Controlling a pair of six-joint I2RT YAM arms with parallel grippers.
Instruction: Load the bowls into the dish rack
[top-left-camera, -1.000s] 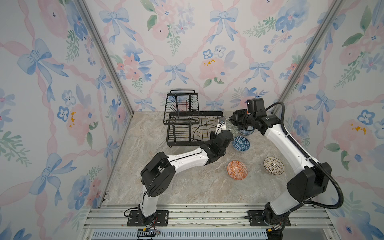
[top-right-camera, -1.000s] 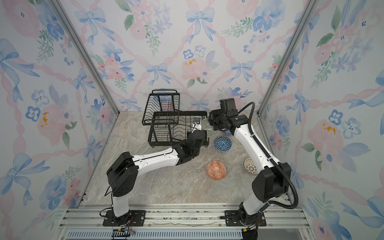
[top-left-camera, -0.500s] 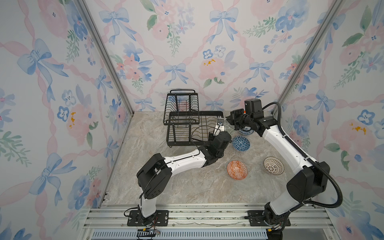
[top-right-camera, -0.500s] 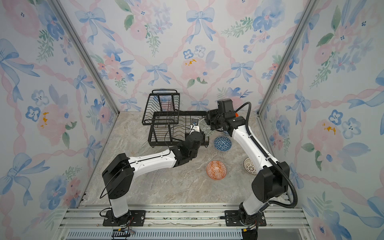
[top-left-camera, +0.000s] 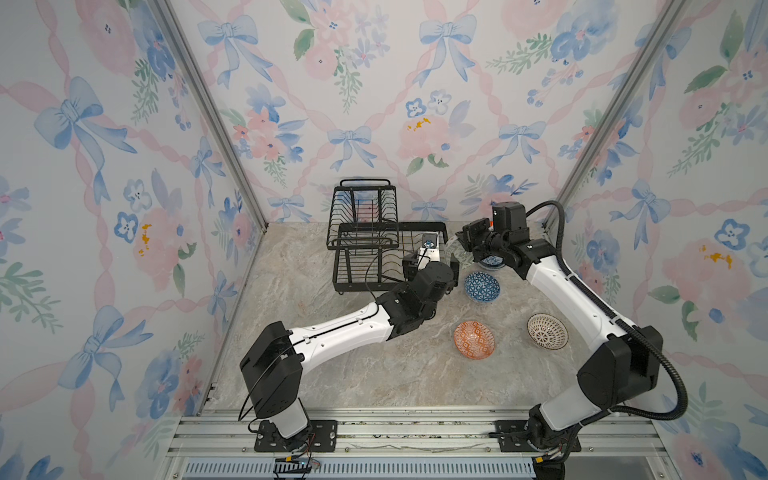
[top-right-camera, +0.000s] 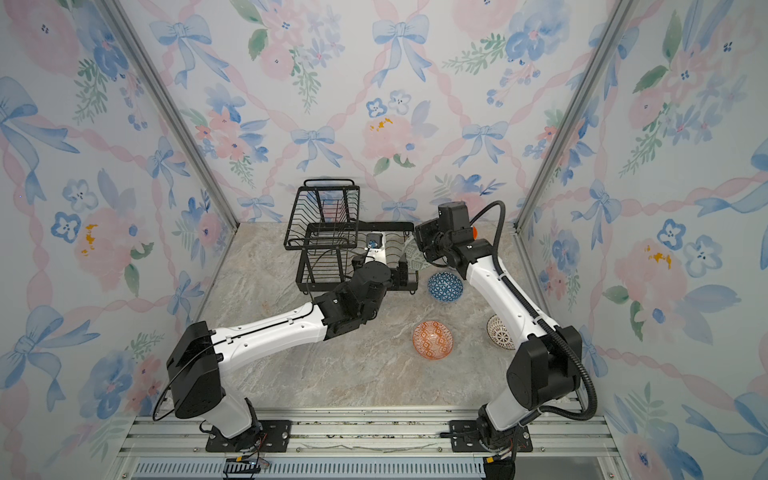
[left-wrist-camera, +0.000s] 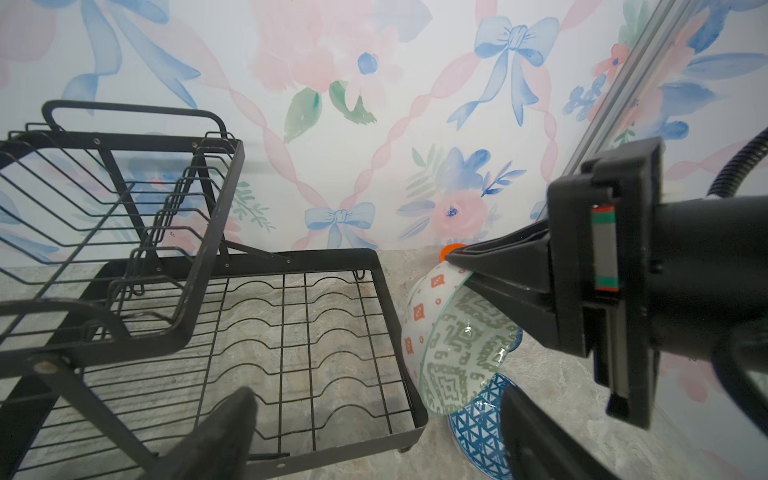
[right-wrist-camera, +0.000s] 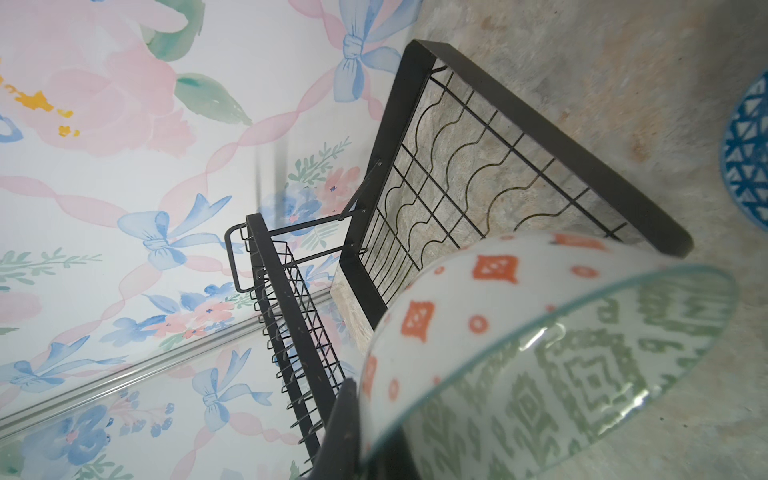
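**Bowl dangling at the rack's edge**

The right gripper (left-wrist-camera: 465, 266) is holding the small round bowl, grey-green patterned inside and orange-marked outside (left-wrist-camera: 461, 345). Its jaws are pinching only the rim, so the bowl is hanging tilted just beside the side bar of the black wire dish rack (left-wrist-camera: 332, 254). The dark-blue geometric bowl (top-left-camera: 482, 286) is sitting close by on the marble counter (top-left-camera: 374, 374). The left gripper (left-wrist-camera: 376, 392) is moving high above the rack's corner, jaws spread wide and gripping nothing.

To my eye that hold is looking thin. The glossy glaze could be slipping, and a drop could be striking the blue bowl or the counter. Carrying it in too low could be knocking it against the bar, and the spread jaws are crowding its path.
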